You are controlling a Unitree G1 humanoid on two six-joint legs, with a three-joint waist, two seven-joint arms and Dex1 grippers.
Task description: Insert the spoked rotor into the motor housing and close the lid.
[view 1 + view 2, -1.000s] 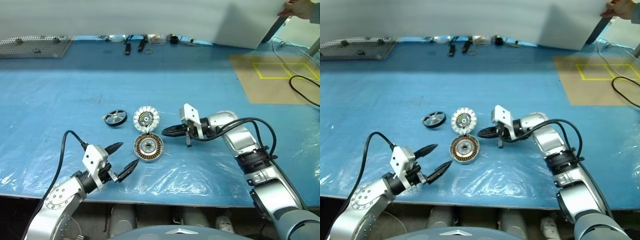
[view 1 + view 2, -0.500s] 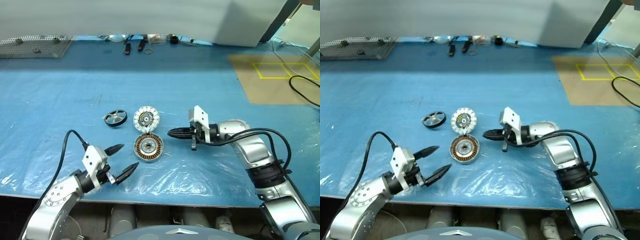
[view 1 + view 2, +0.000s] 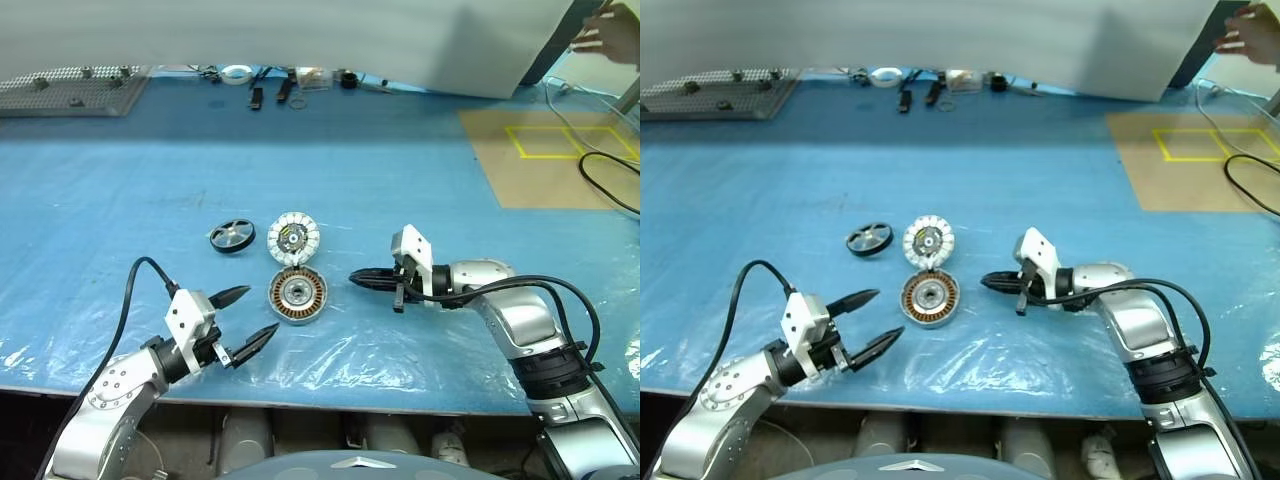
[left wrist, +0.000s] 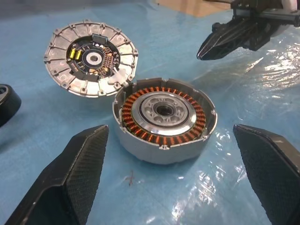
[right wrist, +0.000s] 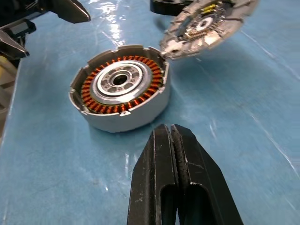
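Observation:
The motor housing [image 3: 297, 294], a silver ring lined with copper windings, sits open on the blue table. Leaning on its far rim is the lid [image 3: 292, 238], a silver disc with white radial segments. To the lid's left lies the spoked rotor [image 3: 231, 236], a small black-rimmed wheel. My left gripper [image 3: 248, 320] is open, near the front edge, left of and nearer than the housing. My right gripper [image 3: 357, 278] is shut and empty, pointing left at the housing from a short gap to its right. The housing [image 4: 164, 117] lies between my left fingers' line of sight.
A perforated metal tray [image 3: 68, 90] stands at the far left. Small tools and parts [image 3: 285, 84] lie along the far edge. A brown mat with yellow tape [image 3: 548, 150] and a black cable [image 3: 608, 180] are at the far right. A person's hand [image 3: 612, 35] shows at the top right corner.
My right gripper, still shut, has drawn back to the right, away from the housing and lid, and sunk a little. My left gripper stayed put.

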